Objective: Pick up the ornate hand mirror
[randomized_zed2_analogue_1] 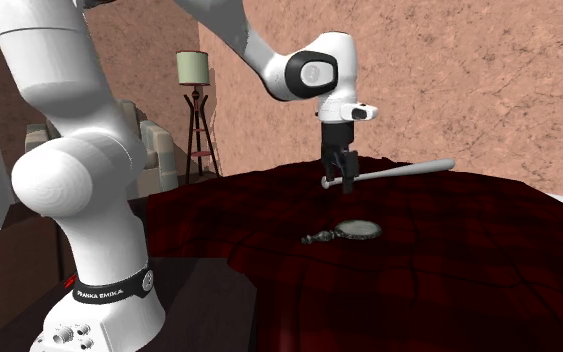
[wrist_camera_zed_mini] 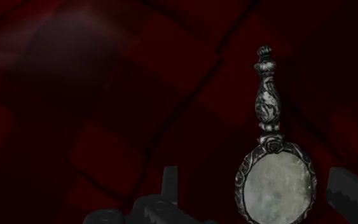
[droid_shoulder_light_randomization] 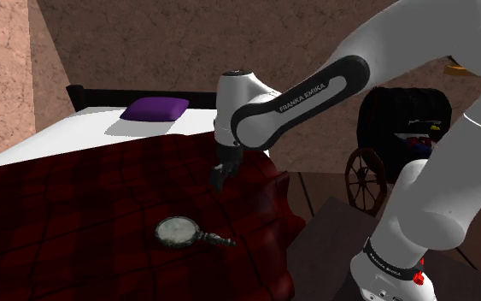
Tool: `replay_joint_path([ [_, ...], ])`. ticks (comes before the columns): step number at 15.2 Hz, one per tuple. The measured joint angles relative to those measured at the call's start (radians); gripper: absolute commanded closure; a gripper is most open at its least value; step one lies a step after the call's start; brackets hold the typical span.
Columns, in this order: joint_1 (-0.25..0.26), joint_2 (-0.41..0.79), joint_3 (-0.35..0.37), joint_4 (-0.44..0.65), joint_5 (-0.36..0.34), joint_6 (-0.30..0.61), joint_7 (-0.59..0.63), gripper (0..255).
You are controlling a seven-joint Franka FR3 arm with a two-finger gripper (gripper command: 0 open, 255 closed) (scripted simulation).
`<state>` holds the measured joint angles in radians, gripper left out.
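Black fingers [wrist_camera_zed_mini: 169, 181] of the claw [droid_shoulder_light_randomization: 220, 177] stand apart, gripping nothing, above the hand mirror [wrist_camera_zed_mini: 272, 147], which lies flat on the red-quilted bed [droid_shoulder_light_randomization: 76, 201]. It looks stiff, with glass [wrist_camera_zed_mini: 278, 188] that is likely fragile; I judge the slim handle [wrist_camera_zed_mini: 268, 105] the safest place to pinch.

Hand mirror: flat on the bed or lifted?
Lying flat: the hand mirror rests glass up on the dark red quilt; the open claw hangs above, not touching it.
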<state>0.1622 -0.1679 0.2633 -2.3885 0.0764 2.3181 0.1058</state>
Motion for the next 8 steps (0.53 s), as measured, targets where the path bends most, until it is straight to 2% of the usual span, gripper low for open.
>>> replay_joint_path([
  [8,0.049,0.288,0.059,0.075,-0.135,0.157,0.082,0],
])
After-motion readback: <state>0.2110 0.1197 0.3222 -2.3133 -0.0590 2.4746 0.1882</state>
